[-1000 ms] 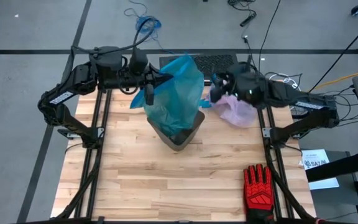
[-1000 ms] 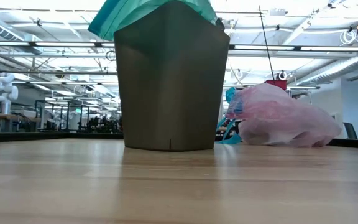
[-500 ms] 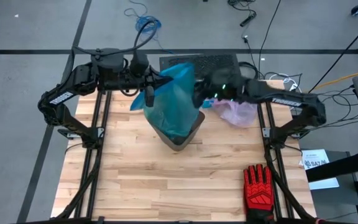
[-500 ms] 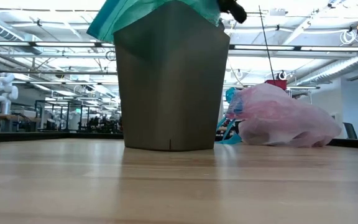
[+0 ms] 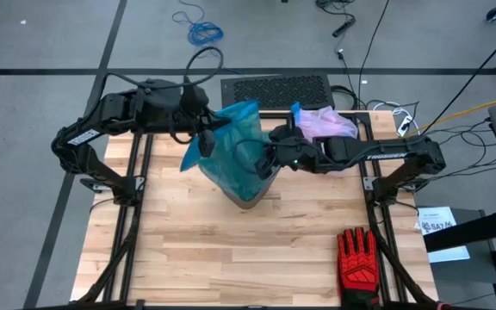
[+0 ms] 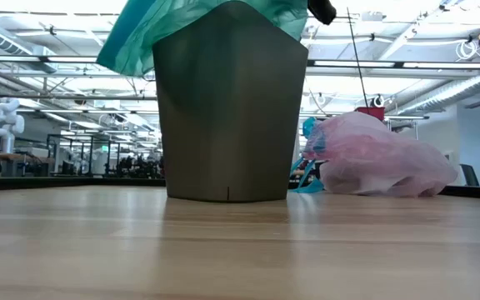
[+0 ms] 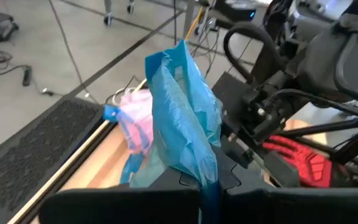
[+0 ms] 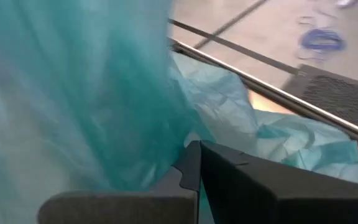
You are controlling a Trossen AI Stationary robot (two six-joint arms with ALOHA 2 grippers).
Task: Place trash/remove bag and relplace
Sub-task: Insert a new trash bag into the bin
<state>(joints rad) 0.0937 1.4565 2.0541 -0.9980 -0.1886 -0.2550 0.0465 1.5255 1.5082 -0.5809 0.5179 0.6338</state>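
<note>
Legible writing on the right arm. Left gripper [image 7: 209, 182] pinching teal bag [image 5: 235, 155] over bin [image 6: 227, 117]; right gripper [image 5: 263, 164] clamped on its rim. Pink bag [image 5: 325, 123] lying behind on table [image 5: 231, 250].

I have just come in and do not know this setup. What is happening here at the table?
Two robot arms are fitting a teal plastic bag into a small bin in the middle of the table. The left gripper is shut on the bag's edge on one side, and the right gripper is shut on the bag at the opposite side. A pink bag, apparently the removed one, lies behind the bin at the table's back edge. A red glove lies untouched at the front.
</note>
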